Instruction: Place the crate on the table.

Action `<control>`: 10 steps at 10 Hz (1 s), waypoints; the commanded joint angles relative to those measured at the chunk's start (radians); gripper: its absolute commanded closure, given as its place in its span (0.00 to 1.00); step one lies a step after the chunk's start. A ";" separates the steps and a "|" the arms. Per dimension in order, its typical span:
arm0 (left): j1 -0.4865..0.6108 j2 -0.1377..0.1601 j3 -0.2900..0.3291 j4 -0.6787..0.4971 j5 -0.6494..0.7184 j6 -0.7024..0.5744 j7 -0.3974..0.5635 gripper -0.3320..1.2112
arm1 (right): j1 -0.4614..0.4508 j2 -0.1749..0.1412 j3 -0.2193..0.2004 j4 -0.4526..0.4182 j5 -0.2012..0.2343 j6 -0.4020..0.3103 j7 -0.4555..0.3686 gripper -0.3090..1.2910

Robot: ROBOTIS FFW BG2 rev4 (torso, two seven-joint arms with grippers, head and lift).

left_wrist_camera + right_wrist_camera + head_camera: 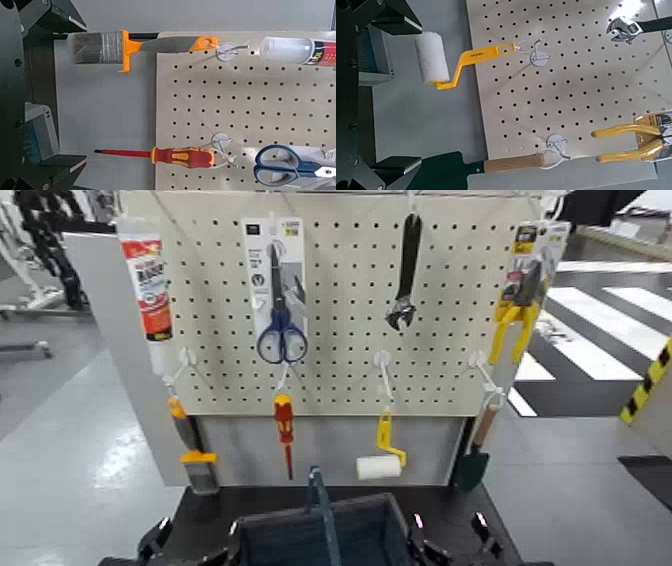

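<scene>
Blue-grey plastic, ribbed along its walls, makes up the crate [318, 535], which sits at the bottom of the head view between the two grippers, over the near part of the black table [200, 508]. Whether it rests on the tabletop or hangs just above it I cannot tell from this angle. A thin upright divider [320, 510] rises from its middle.

The left gripper [160, 542] stands at the crate's left end and the right gripper [455, 540] at its right end. Each appears to press a short wall, so the crate is probably clamped between them, though the contact itself is hidden. In the wrist views, a sliver of the crate's wall [38, 131] shows between the left arm's dark fingers [55, 168], and likewise [372, 54] for the right.

By my judgement the crate is stiff and fairly light, with smooth plastic that could slip under a weak squeeze. The short end walls are the sensible hold; the slim divider looks too thin to carry it.

What can be seen of the crate's inside looks dark and empty, but most of it lies out of sight.

Behind stands the cream pegboard [340, 320] with scissors [280, 300], a wrench [405, 275] and a paint roller [380, 462].
</scene>
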 commanded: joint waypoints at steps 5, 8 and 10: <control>0.010 0.002 -0.017 0.011 -0.021 -0.052 0.063 0.29 | -0.002 -0.003 0.004 0.000 -0.002 0.002 0.001 0.28; 0.003 0.000 -0.022 0.022 -0.021 -0.064 0.071 0.29 | -0.003 -0.001 0.001 0.000 -0.002 0.002 0.001 0.28; 0.003 -0.002 -0.023 0.023 -0.022 -0.069 0.077 0.29 | -0.002 0.000 -0.001 0.000 -0.002 -0.001 0.001 0.28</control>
